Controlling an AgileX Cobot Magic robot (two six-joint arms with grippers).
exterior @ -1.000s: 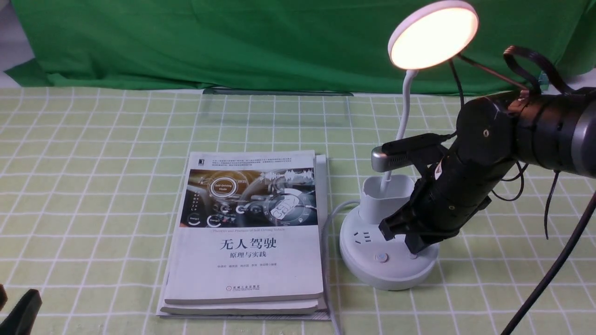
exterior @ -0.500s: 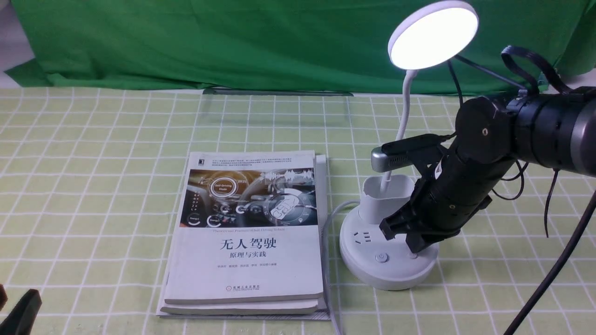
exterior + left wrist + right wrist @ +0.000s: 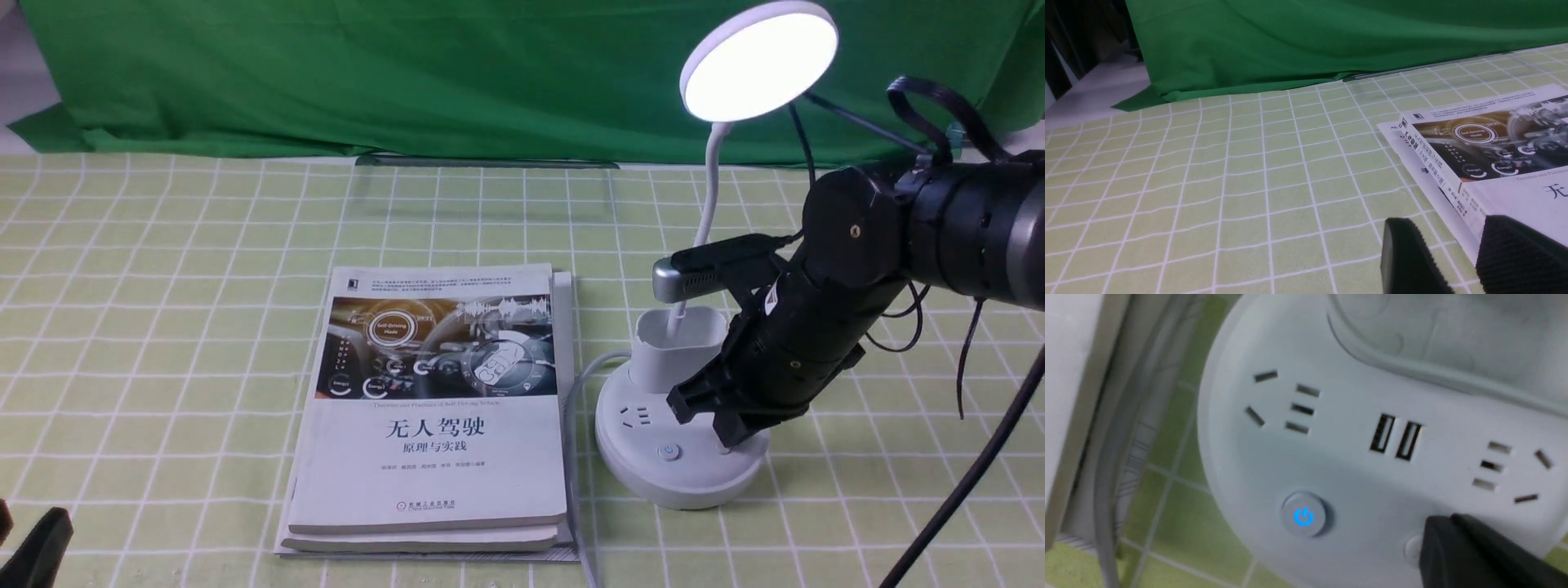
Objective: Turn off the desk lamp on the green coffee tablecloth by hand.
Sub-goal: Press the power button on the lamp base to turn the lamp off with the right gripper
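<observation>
The desk lamp stands right of centre on the green coffee tablecloth [image 3: 163, 327]. Its disc head [image 3: 761, 61] glows white and is lit. On its round base [image 3: 645, 478] the left button [image 3: 669, 452] glows blue, and it also shows in the right wrist view [image 3: 1303, 516]. My right gripper [image 3: 722, 437] is shut, with its tips down on the base at the right button. In the right wrist view the shut fingertips [image 3: 1447, 526] half cover that white button [image 3: 1412, 548]. My left gripper [image 3: 1445, 228] is open and empty, low at the near left [image 3: 33, 547].
A stack of books [image 3: 433, 457] lies just left of the lamp base, and the lamp's grey cord [image 3: 571, 392] runs between them. The dark green backdrop [image 3: 408, 73] hangs at the far edge. The right arm's cables [image 3: 971, 474] hang at the right.
The lamp's light has gone from warm yellow to cool white, and the left button now glows blue. My right gripper stays at the right button, barely shifted. The left gripper has not moved.
</observation>
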